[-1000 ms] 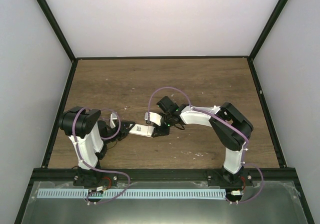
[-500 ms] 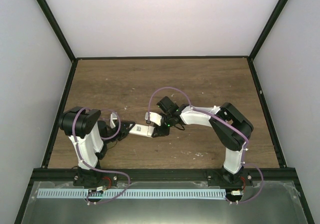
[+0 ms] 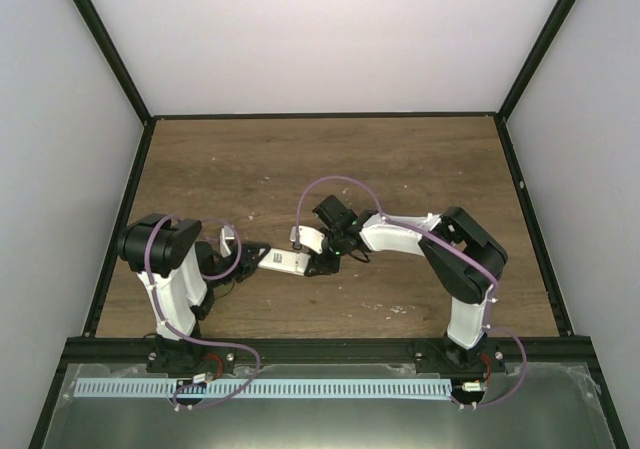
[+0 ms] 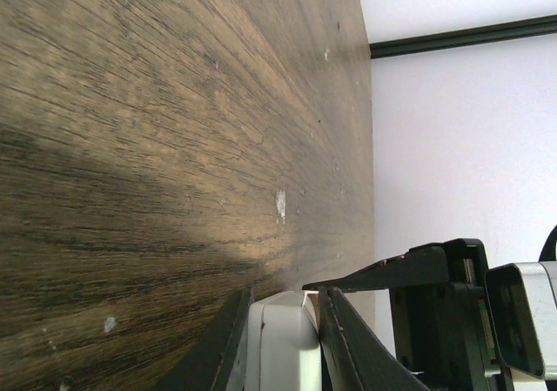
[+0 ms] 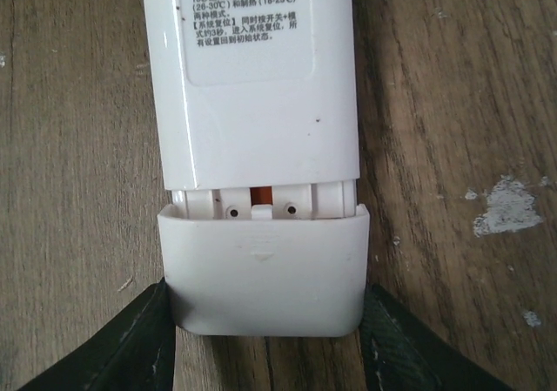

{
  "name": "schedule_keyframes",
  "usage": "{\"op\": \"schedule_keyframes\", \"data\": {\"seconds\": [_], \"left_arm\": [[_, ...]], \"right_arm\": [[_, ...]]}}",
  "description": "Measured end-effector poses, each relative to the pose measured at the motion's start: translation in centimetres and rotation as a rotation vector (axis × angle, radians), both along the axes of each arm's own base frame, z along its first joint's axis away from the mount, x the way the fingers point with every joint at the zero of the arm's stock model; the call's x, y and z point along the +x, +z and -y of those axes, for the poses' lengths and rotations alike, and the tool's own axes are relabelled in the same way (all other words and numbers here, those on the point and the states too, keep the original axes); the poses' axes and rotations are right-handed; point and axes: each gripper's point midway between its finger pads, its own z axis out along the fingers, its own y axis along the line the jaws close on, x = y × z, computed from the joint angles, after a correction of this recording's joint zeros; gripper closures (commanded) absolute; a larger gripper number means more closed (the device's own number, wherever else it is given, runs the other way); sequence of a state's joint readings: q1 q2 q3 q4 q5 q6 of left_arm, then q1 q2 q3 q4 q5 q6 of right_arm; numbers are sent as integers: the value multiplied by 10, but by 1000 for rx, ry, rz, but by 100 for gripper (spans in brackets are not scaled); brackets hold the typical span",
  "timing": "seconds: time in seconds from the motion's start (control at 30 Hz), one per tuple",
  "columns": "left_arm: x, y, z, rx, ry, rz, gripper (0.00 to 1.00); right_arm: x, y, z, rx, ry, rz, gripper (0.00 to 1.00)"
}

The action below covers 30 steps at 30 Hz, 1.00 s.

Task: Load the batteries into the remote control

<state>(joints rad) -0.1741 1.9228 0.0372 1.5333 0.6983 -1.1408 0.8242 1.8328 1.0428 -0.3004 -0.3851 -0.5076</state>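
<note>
remote control | left end effector clamps it | right end effector grips its cover

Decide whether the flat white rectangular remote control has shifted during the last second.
No: the remote control keeps its spot between the two grippers.

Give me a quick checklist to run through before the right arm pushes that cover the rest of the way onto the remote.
1. Left gripper clamped on the remote control: ok.
2. Right gripper holding the battery cover by both sides: ok.
3. Cover lined up square with the remote's end: ok.
4. Cover fully closed: not ok, a gap shows an orange battery.
5. Both batteries seated flat: cannot tell.
</note>
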Motion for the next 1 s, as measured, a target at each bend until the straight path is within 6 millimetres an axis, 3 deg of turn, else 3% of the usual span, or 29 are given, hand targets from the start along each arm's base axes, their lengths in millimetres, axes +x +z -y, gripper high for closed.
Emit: {"op": "schedule_keyframes", "data": {"seconds": [0.67, 1.0], "left_arm": [[0, 0, 0, -3, -2, -2, 93], [0, 0, 0, -3, -2, -3, 94]], "right_arm": [[-1, -5, -5, -54, 18, 46, 40], [0, 4, -7, -37, 18, 63, 32]]}}
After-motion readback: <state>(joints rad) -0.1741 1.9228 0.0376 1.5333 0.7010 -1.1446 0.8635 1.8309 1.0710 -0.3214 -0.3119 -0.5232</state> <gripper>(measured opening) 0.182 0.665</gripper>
